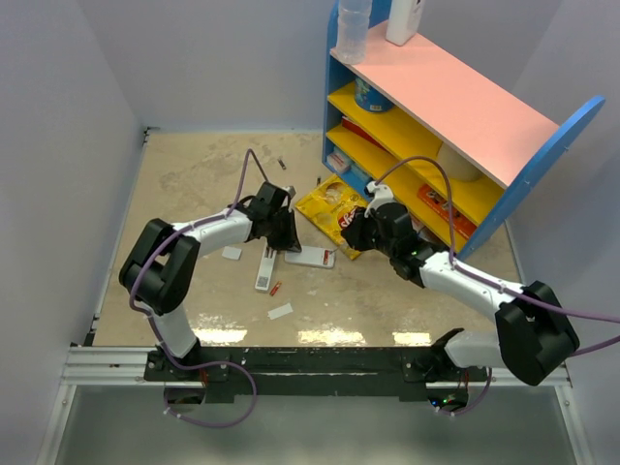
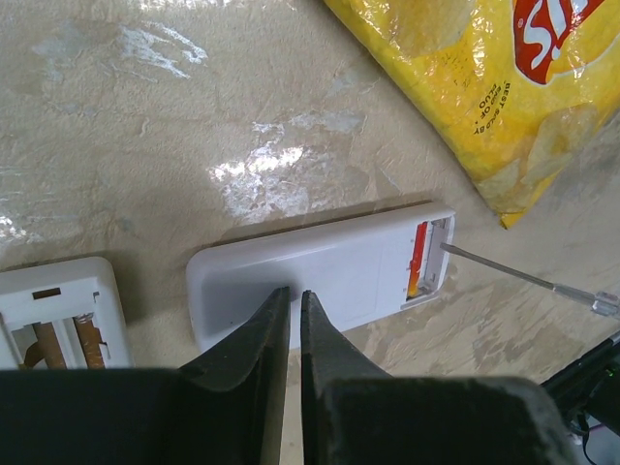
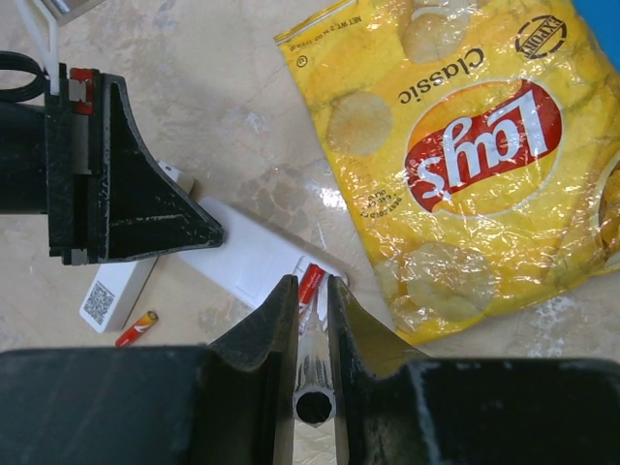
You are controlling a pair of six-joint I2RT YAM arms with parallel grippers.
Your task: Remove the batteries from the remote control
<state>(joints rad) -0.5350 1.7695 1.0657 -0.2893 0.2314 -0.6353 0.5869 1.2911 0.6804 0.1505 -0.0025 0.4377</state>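
The white remote control [image 2: 320, 276] lies back up on the table, its battery bay open at the right end. One red/orange battery [image 2: 418, 257] sits in that bay. My left gripper [image 2: 291, 294] is shut, its tips resting on the remote's back. My right gripper [image 3: 311, 286] is shut on a thin clear-handled grey tool [image 3: 315, 373]. The tool's metal tip [image 2: 504, 271] reaches into the bay beside the battery [image 3: 312, 273]. A second battery [image 3: 138, 329] lies loose on the table near the remote [image 1: 310, 257].
A narrower white bar [image 1: 264, 269] lies left of the remote, and white scraps [image 1: 280, 311] lie nearby. A yellow chips bag [image 1: 334, 208] lies just behind the remote. The blue, pink and yellow shelf [image 1: 455, 107] stands at the back right.
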